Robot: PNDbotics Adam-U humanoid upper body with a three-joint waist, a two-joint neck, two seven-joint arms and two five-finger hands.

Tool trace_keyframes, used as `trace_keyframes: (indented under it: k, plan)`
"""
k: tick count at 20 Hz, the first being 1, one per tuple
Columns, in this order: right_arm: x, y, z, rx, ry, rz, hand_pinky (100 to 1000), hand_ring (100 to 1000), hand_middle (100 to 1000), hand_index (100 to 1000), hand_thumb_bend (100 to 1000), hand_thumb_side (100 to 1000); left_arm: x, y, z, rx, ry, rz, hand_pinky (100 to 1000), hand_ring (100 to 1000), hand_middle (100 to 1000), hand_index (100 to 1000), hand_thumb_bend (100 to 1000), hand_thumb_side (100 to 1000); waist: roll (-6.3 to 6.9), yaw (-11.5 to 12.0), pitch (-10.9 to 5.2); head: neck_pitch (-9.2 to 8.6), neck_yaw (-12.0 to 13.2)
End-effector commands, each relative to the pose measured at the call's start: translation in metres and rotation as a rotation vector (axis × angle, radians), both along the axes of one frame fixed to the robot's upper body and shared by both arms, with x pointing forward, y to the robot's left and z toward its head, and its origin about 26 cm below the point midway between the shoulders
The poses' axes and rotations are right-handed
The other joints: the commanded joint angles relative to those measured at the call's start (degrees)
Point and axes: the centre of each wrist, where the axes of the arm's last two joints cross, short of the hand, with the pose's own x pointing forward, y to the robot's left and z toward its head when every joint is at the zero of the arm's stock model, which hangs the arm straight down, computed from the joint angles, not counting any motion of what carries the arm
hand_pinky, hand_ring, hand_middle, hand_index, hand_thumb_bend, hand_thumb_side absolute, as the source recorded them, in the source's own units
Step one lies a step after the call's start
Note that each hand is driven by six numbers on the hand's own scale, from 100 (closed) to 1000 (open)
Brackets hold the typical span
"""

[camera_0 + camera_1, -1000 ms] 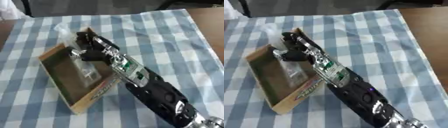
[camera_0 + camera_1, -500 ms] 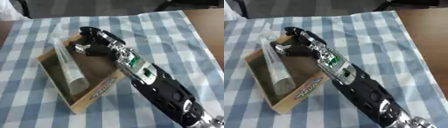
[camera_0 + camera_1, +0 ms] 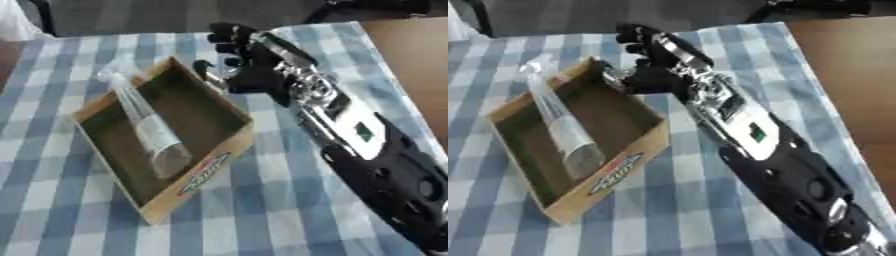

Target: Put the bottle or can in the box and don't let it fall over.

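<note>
A clear plastic bottle (image 3: 146, 126) lies in the shallow cardboard box (image 3: 194, 189) near its left wall, its flared end showing above the box's far left wall. My right hand (image 3: 234, 60) hovers over the box's far right corner, apart from the bottle, with its fingers spread and holding nothing. The black and silver right arm (image 3: 350, 135) runs down to the lower right. No left hand shows in either view.
The box lies askew on a blue and white checked tablecloth (image 3: 262, 215). A bare brown tabletop (image 3: 411, 55) shows at the right edge. Dark shapes stand beyond the far edge of the cloth.
My right hand has let go of the bottle and drawn back and to the right, away from the box's middle. The bottle lies in the box.
</note>
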Motion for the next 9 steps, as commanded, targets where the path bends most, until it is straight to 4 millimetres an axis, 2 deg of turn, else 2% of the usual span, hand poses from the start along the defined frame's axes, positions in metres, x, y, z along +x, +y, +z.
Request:
trace_keyframes:
  k: [1, 7, 8, 9]
  plan:
    - [-0.014, -0.030, 0.024, -0.013, -0.055, -0.036, 1000, 1000, 914, 947, 176, 100, -0.003, 0.009, 0.012, 0.043, -0.020, 0.021, 928, 852, 776, 786, 505, 255, 0.20, -0.3, -1.63, 0.07, 0.7]
    - [-0.027, -0.075, 0.028, -0.011, -0.089, -0.177, 1000, 1000, 920, 948, 169, 100, -0.002, 0.009, 0.012, 0.050, -0.014, 0.015, 928, 852, 776, 786, 507, 255, 0.67, -1.5, -1.90, -0.38, 1.0]
    - [-0.029, -0.081, 0.027, -0.015, -0.093, -0.196, 1000, 1000, 922, 954, 179, 100, -0.002, 0.009, 0.012, 0.051, -0.013, 0.013, 928, 852, 776, 786, 508, 256, 0.74, -1.7, -1.92, -0.40, 1.0]
    - [-0.030, -0.087, 0.026, -0.020, -0.097, -0.218, 1000, 1000, 926, 965, 234, 100, -0.002, 0.008, 0.012, 0.052, -0.012, 0.011, 928, 852, 776, 786, 509, 255, 0.82, -1.9, -1.93, -0.40, 1.1]
